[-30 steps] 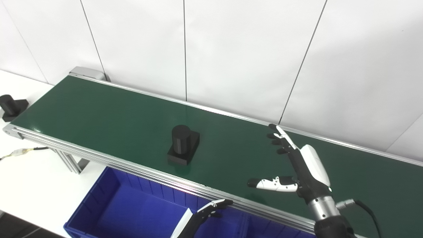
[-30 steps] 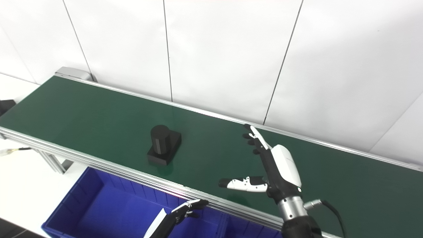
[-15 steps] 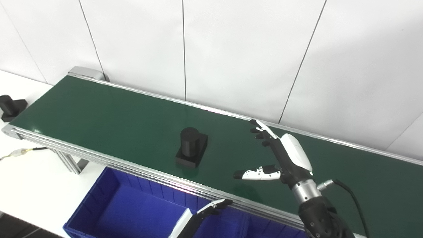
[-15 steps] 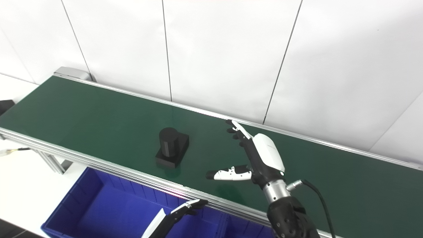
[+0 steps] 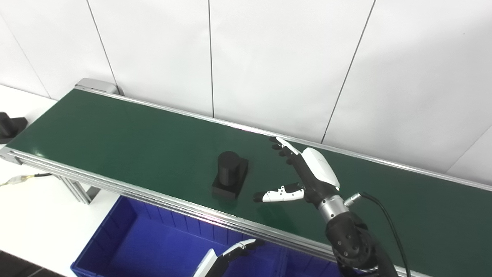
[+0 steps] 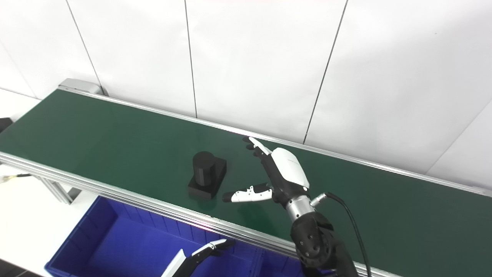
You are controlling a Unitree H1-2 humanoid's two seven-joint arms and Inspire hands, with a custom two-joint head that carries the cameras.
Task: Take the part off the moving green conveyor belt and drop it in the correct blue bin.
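One black part (image 5: pixel 230 175) stands upright on the green belt (image 5: pixel 127 142). At its three o'clock I hold my right hand (image 5: pixel 307 175), fingers spread wide, holding nothing. At six o'clock sits the blue bin (image 5: pixel 153 246); what I see of it holds nothing. Above it is my left hand (image 5: pixel 230 254), grip unclear.

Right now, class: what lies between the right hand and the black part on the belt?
Only bare green belt separates the right hand from the black part, in both views.
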